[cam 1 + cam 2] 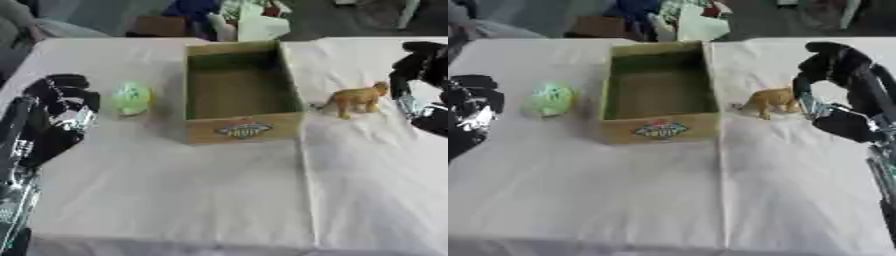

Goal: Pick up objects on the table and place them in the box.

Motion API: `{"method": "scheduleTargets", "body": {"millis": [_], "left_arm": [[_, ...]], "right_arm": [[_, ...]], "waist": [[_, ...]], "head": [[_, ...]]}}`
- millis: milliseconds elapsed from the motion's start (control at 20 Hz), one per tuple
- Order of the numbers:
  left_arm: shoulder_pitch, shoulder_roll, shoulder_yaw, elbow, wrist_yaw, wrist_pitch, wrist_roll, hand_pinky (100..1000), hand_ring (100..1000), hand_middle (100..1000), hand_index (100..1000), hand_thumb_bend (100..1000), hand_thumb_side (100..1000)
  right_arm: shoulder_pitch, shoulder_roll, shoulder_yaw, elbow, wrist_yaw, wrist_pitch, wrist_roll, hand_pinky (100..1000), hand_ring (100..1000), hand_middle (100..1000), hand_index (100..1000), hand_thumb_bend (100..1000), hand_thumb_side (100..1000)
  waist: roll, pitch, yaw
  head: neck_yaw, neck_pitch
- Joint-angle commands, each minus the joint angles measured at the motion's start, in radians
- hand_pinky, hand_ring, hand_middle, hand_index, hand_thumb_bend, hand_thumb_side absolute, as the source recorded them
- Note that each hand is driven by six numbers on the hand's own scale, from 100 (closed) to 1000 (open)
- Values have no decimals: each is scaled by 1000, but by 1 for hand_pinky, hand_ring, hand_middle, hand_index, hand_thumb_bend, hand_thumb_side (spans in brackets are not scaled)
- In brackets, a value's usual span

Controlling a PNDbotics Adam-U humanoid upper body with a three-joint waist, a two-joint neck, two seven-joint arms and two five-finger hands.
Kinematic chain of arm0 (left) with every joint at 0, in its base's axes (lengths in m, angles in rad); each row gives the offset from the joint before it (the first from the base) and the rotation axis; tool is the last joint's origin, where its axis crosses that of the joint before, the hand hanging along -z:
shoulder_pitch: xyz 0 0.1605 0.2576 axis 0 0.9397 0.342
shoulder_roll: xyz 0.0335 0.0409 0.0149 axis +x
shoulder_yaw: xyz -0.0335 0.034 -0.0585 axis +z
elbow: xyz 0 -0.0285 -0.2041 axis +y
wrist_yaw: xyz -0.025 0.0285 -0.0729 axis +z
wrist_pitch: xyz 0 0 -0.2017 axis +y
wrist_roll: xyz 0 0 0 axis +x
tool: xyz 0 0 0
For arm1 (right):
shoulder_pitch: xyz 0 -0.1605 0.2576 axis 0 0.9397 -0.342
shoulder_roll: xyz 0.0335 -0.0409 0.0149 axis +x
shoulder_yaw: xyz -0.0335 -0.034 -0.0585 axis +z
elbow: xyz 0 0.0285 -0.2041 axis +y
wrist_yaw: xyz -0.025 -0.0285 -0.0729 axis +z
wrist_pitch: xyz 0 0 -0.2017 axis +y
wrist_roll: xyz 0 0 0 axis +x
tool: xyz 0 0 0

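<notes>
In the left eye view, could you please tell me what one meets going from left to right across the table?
Left hand → pale green object → cardboard box → tan toy animal → right hand.

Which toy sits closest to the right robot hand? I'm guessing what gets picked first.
The tan animal figure, standing on the table right of the box. It is next to the right robot hand; the green round object lies left of the box.
</notes>
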Motion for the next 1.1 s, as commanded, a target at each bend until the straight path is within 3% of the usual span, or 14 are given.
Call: {"method": "scheduleTargets", "body": {"millis": [50, 600, 900, 1100], "left_arm": [[-9, 8, 12, -14, -2, 0, -2, 572, 667, 637, 717, 318, 243], [-22, 52, 11, -6, -13, 4, -3, 575, 667, 638, 722, 320, 247], [-75, 186, -15, 38, -51, 12, -20, 581, 667, 638, 734, 325, 255], [-148, 310, -73, 124, -84, 30, -57, 595, 673, 647, 750, 330, 276]], "right_arm": [[-11, -16, -4, -9, 2, -1, 1, 630, 634, 610, 838, 180, 224], [-9, -18, -3, -7, 5, 1, 2, 631, 635, 610, 838, 160, 230], [-6, -20, -1, -5, 8, 2, 5, 631, 635, 610, 838, 147, 229], [-5, -22, 4, -3, 7, 2, 10, 631, 635, 609, 838, 144, 228]], "waist": [[-3, -13, 1], [-1, -13, -1], [4, -17, -8], [9, -22, -15]], "head": [[1, 5], [2, 5], [3, 5], [8, 5]]}}
